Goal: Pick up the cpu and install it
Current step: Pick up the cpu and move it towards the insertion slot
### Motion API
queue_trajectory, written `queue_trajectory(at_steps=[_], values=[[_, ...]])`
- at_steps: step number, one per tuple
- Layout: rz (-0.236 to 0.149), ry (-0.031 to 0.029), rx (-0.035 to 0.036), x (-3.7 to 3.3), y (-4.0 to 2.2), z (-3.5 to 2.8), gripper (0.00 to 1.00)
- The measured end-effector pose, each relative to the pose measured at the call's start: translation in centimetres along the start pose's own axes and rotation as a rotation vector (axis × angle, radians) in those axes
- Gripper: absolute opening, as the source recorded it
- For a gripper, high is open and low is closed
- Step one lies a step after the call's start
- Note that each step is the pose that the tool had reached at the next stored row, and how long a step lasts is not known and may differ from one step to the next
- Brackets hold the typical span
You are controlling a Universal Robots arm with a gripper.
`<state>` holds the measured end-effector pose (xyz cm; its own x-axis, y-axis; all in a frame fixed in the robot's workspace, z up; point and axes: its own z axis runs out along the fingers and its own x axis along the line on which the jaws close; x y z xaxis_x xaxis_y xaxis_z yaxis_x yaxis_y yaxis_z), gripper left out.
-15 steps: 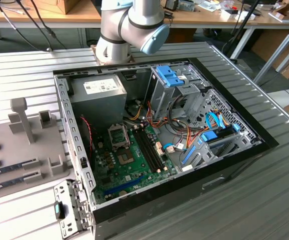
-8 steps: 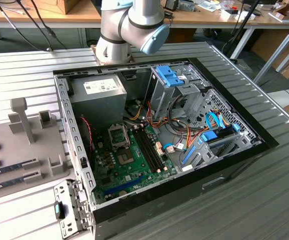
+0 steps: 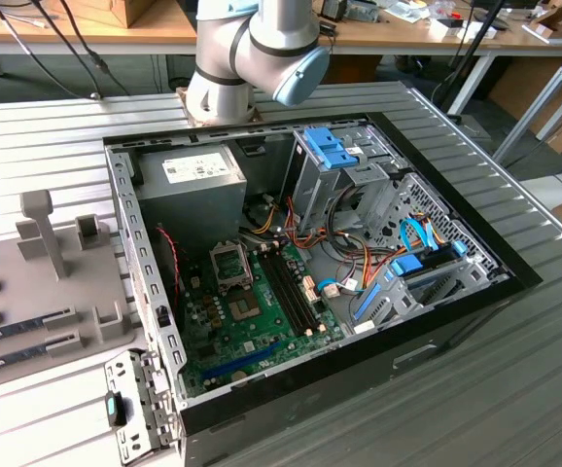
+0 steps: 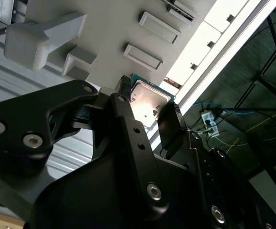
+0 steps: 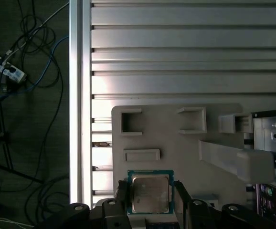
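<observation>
Silver-grey metal with a thin green rim is being pinched between black fingers [image 5: 122, 194]: the cpu [image 5: 150, 192] is being held by the gripper [image 5: 151, 200] at two opposite edges, one finger being pressed against each side in both wrist views, with its metal top [image 4: 150, 98] facing the cameras. The chip is being held clear above the grey fixture plate [image 5: 176, 140]. Close around it, the plate is being crowded by rectangular pockets [image 5: 131, 121] and a long blocky post [image 5: 238, 160] on the side toward the computer case [image 5: 271, 138]. On the opposite side the plate's edge is lying near the table's edge rail [image 5: 76, 119], past which cables [image 5: 23, 81] are being seen on the floor. Beyond the plate a wide stretch of ribbed aluminium table [image 5: 176, 47] is being shown. In the exterior view the opened case [image 3: 437, 331] is lying to the exterior view's right of the plate [image 3: 28, 292], its black rim being raised all round the motherboard [image 3: 252, 326]. The socket [image 3: 230, 265] is being hemmed in there, just beside the power supply box [image 3: 189, 185] and near the memory slots [image 3: 286, 282], and the arm [image 3: 252, 44] is standing at the case's far rim.
</observation>
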<state>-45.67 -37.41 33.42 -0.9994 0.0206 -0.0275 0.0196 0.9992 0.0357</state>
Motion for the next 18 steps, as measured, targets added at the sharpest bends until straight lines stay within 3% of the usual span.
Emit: queue_trajectory(at_steps=[18], values=[[0.000, 0.0000, -0.0018, -0.01, 0.01, -0.43, 0.47]])
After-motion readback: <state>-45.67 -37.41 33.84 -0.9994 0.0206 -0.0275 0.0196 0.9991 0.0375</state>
